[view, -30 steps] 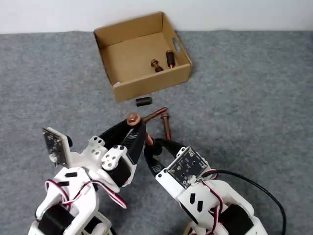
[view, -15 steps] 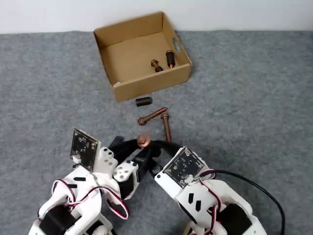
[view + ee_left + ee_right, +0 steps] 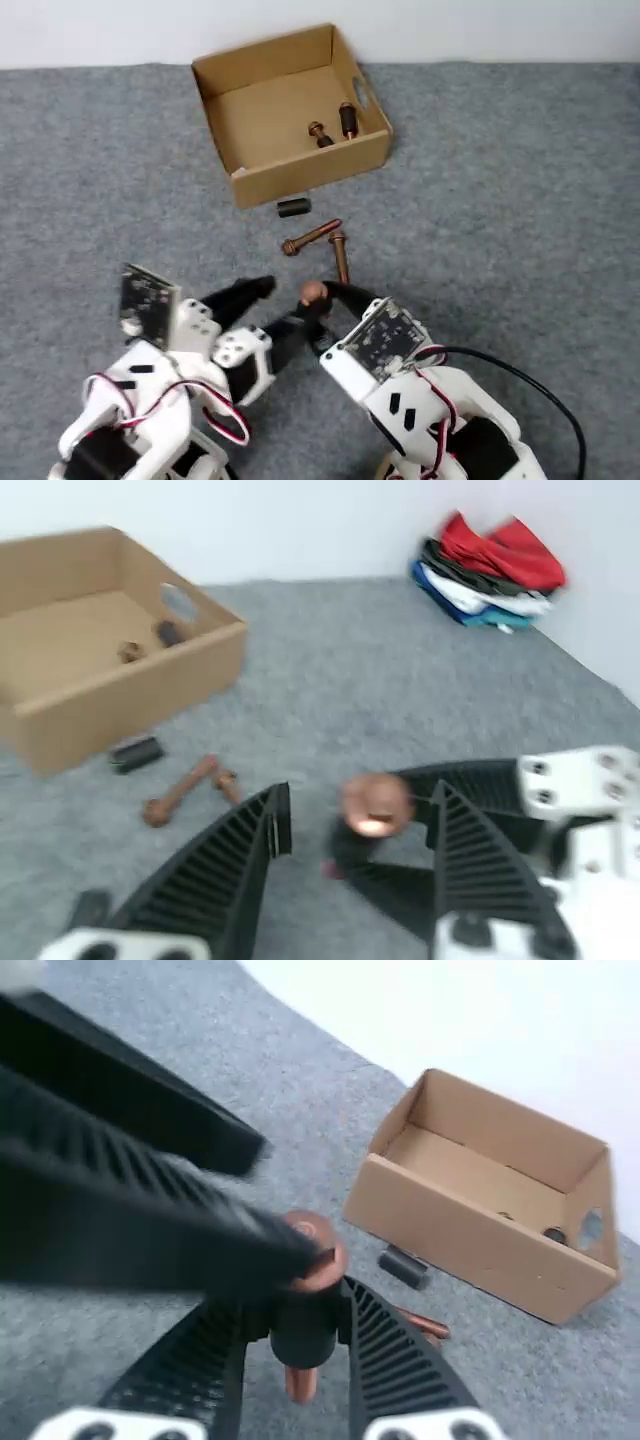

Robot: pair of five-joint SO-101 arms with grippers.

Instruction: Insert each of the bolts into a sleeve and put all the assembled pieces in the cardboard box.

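— Grippers first: how are they set?
— The right gripper [image 3: 298,1312] is closed narrowly on a black sleeve [image 3: 305,1338], which is held upright above the grey carpet [image 3: 520,200]. A copper bolt [image 3: 313,293] is passed through that sleeve, so its round head is seen above and its shank end below. The left gripper [image 3: 360,798] is spread wide. The bolt head is framed between its ribbed fingers [image 3: 235,865], and one finger is laid close across the head. Whether they touch cannot be told.

— Where are the loose parts found?
— A slanted bolt [image 3: 310,237] is lying on the carpet between the grippers and the cardboard box [image 3: 300,178]. A second loose bolt [image 3: 341,260] is lying just beside it, its head near the slanted one's shank tip. A loose sleeve [image 3: 293,208] is lying on its side just in front of the box's near wall.

— What is held in the box?
— An assembled piece [image 3: 347,120] and a second assembled piece [image 3: 319,132] are lying side by side, near the wall with the handle cut-out. A pile of folded clothes [image 3: 490,565] is seen against the white wall.
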